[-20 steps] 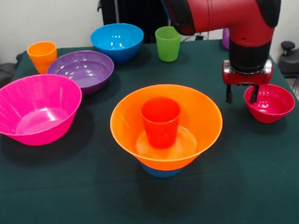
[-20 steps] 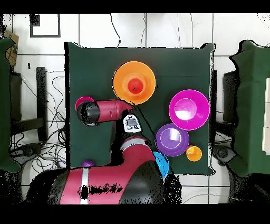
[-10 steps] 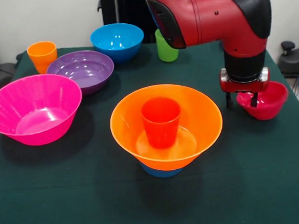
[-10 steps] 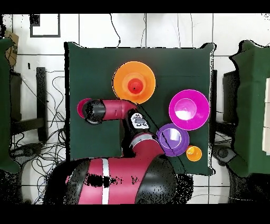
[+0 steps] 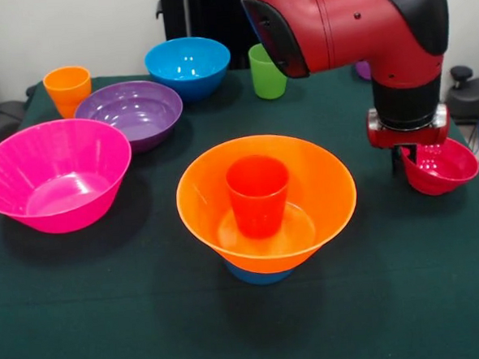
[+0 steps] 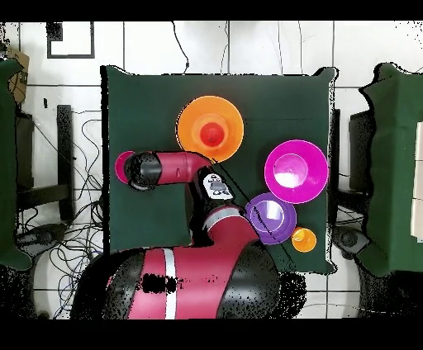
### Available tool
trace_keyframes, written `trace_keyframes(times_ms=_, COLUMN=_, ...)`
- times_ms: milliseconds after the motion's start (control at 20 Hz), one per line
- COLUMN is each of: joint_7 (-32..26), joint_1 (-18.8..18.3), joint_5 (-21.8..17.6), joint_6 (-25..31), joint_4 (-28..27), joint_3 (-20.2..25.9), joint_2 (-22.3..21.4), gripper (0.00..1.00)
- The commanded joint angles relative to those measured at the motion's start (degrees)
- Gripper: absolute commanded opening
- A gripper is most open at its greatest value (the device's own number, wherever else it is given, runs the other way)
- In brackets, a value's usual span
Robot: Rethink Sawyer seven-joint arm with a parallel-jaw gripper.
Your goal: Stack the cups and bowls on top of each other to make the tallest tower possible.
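The tower stands at the table's middle: a small light-blue bowl (image 5: 257,273) as base, the large orange bowl (image 5: 313,187) on it, and the red-orange cup (image 5: 258,193) upright inside. It also shows in the overhead view (image 6: 210,128). My gripper (image 5: 407,161) is at the right in the front view, shut on the near-left rim of the small red bowl (image 5: 440,167), which it holds just off the cloth. In the overhead view the wrist hides the gripper, and the red bowl (image 6: 121,167) shows at the left.
The large pink bowl (image 5: 54,174) sits at the left, with the purple bowl (image 5: 134,111), the blue bowl (image 5: 188,65) and the yellow-orange cup (image 5: 67,88) behind it. The green cup (image 5: 265,74) stands at the back. A sliver of the purple cup (image 5: 364,69) shows behind the arm.
My gripper closed on the red bowl's rim, tipped and lifted it, then carried it a little to the right in the front view. The tower has not moved.
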Motion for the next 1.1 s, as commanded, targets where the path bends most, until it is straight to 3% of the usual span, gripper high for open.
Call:
trace_keyframes(times_ms=50, joint_7=-2.2, joint_1=-0.4, joint_5=-4.1, joint_6=-1.7, joint_4=-1.0, joint_3=3.8, joint_2=3.3, gripper=0.0)
trace_keyframes(times_ms=400, joint_7=-1.4, joint_1=-0.4, joint_5=-3.6, joint_6=-0.7, joint_4=0.2, joint_3=3.6, joint_2=1.5, gripper=0.0)
trace_keyframes(times_ms=600, joint_7=0.6, joint_1=0.3, joint_5=-2.3, joint_6=4.4, joint_4=4.8, joint_3=1.6, joint_2=-6.9, gripper=0.0)
trace_keyframes(times_ms=850, joint_7=1.3, joint_1=-1.1, joint_5=1.1, joint_6=9.7, joint_4=10.3, joint_3=3.8, joint_2=-15.4, gripper=0.0)
trace_keyframes(times_ms=1100, joint_7=0.5, joint_1=-0.3, joint_5=0.3, joint_6=15.2, joint_4=8.4, joint_3=1.5, joint_2=-18.9, gripper=0.0)
